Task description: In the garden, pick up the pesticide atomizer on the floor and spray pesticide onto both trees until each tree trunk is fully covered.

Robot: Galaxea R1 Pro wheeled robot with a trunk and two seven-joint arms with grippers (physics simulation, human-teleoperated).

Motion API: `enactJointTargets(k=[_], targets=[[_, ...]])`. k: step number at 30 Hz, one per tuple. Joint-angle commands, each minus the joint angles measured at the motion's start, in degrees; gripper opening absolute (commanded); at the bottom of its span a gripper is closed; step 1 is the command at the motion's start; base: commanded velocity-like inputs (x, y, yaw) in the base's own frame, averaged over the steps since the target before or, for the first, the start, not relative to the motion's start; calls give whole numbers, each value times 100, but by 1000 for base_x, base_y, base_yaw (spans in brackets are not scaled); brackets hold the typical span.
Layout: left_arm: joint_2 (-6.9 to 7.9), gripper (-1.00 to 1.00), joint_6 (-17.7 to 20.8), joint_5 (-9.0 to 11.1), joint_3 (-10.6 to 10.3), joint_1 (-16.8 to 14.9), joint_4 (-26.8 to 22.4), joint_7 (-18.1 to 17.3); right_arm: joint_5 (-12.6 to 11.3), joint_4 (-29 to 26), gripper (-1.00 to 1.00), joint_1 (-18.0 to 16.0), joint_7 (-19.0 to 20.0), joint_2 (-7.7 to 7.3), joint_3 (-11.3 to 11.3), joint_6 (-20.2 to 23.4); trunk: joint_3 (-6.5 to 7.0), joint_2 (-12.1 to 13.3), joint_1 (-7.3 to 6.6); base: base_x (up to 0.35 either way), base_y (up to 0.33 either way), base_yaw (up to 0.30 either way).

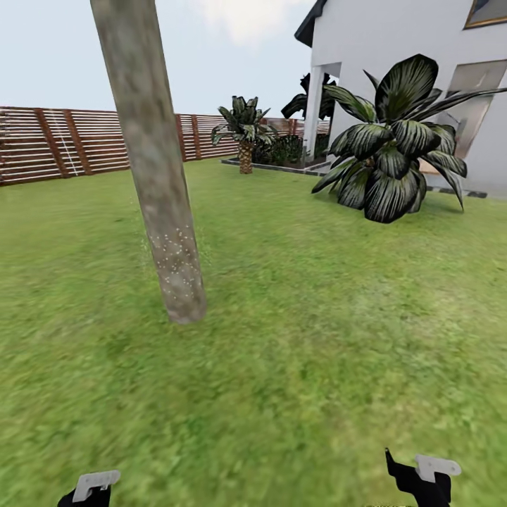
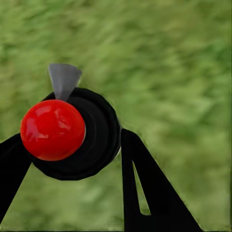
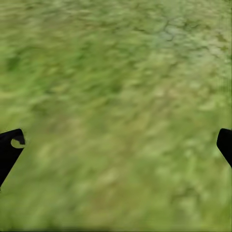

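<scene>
A thick pale grey-brown tree trunk [image 1: 151,162] rises from the lawn left of centre, a few steps ahead of me. Whitish pesticide specks [image 1: 174,255] dot its lower bark and the grass beside it. In the left wrist view, the pesticide atomizer [image 2: 72,135] is a black round body with a red ball and a grey nozzle tip, and my left gripper [image 2: 72,159] is shut on it. The left gripper [image 1: 90,493] sits at the bottom edge of the head view. My right gripper [image 3: 118,145] hangs open over bare grass, low on the right [image 1: 422,482].
A brown slatted fence [image 1: 63,141] runs along the far left. A broad-leafed palm-like plant [image 1: 394,155] stands at the right before a white house [image 1: 408,56], and a smaller palm [image 1: 244,134] grows farther back. Open lawn [image 1: 296,338] lies between me and the trunk.
</scene>
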Motion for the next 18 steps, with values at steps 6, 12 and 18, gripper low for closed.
enactJointTargets(k=[6,12,18], targets=[[-1,-100,-18,-1,38,-6,-4,-33,28,3,100,-7,49,3,-49,-29,-4,-2,-4,-247,-205,279],[7,-100,-18,1,45,-6,-6,-33,29,3,100,-7,49,2,-49,-29,-4,-2,-4,-190,-245,279],[8,-100,-12,-1,40,-6,7,-33,29,3,100,-7,49,2,-49,-27,-4,-2,-4,-74,-164,279]])
